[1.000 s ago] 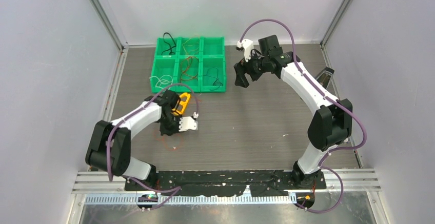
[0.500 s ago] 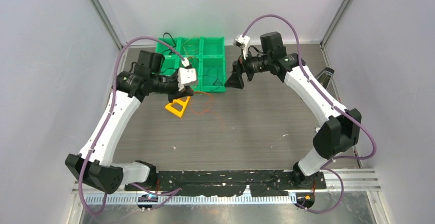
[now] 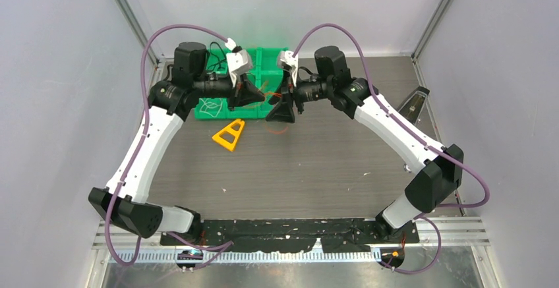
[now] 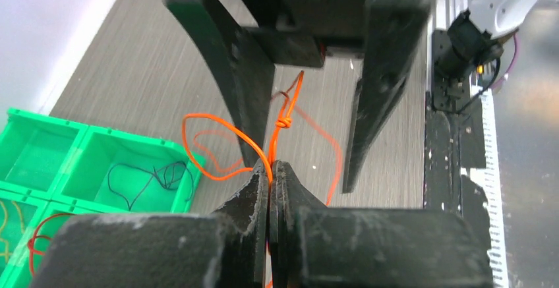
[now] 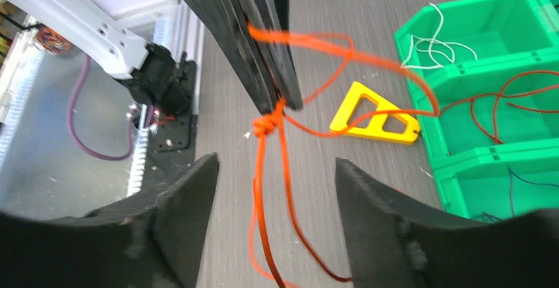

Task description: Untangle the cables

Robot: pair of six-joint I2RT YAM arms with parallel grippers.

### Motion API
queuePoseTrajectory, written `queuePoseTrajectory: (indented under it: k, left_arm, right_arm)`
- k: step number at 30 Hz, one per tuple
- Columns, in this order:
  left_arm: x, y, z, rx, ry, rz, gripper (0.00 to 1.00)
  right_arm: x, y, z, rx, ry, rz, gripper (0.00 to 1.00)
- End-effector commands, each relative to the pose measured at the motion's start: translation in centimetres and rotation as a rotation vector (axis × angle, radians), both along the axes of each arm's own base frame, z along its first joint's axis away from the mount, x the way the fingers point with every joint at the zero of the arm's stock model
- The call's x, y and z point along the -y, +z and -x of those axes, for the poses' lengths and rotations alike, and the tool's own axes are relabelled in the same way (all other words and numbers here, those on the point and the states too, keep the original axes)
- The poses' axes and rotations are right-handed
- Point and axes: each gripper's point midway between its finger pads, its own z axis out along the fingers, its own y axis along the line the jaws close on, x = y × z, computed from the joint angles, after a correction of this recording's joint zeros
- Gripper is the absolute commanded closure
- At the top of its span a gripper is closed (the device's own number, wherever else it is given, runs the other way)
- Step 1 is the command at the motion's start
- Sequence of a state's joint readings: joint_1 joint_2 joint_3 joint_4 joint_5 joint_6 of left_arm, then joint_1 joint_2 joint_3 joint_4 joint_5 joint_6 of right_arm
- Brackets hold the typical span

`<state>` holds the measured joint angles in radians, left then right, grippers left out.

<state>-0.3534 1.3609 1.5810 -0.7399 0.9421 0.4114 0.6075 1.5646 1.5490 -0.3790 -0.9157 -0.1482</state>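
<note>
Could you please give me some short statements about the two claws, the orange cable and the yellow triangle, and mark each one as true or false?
1. The left claw is shut on the orange cable. True.
2. The right claw is shut on the orange cable. False: it is open, with one finger on each side of the cable.
3. The yellow triangle lies inside the green tray. False: it lies on the table beside the tray.
4. The orange cable has a knot. True.

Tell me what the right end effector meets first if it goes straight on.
Probably the knotted orange cable, just ahead of the right end effector, then the left end effector shut on it; depth is hard to judge.
</note>
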Motion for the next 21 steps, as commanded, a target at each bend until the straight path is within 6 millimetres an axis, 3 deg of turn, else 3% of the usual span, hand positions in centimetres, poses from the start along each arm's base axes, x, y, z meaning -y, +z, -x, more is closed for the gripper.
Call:
queuePoseTrajectory:
  k: [1,6,8,11,13,17,21]
  left_arm:
    - [0.6,4.3,-0.4,0.049,0.022,0.139,1.00]
    - [-0.5,6.4,-3.5,0.049,0.198,0.228,1.00]
    - [-0.7,7.6,-4.8,0.031,0.254,0.290,1.00]
    - [-0.2,8.7,-5.4,-0.008,0.264,0.366,1.00]
    - [0.4,8.1,-5.7,-0.044,0.246,0.371,1.00]
    - [1.3,5.7,-4.3,-0.072,0.106,0.261,1.00]
    - [0.8,2.6,-3.6,-0.025,0.075,0.153,0.99]
  right_arm:
    - [0.4,-1.4,-1.5,0.022,-0.049,0.014,0.37]
    - [1.6,-2.1,-3.4,-0.055,-0.122,0.006,0.86]
    - [2.0,-1.6,-4.6,-0.123,-0.157,-0.036,0.93]
    - [2.1,0.1,-5.3,-0.224,-0.177,-0.121,0.94]
    - [2.1,1.8,-5.5,-0.203,-0.173,-0.168,0.94]
    - [2.4,4.9,-5.3,-0.140,-0.164,-0.220,0.95]
    - [3.2,7.0,-5.1,-0.113,-0.182,-0.264,0.94]
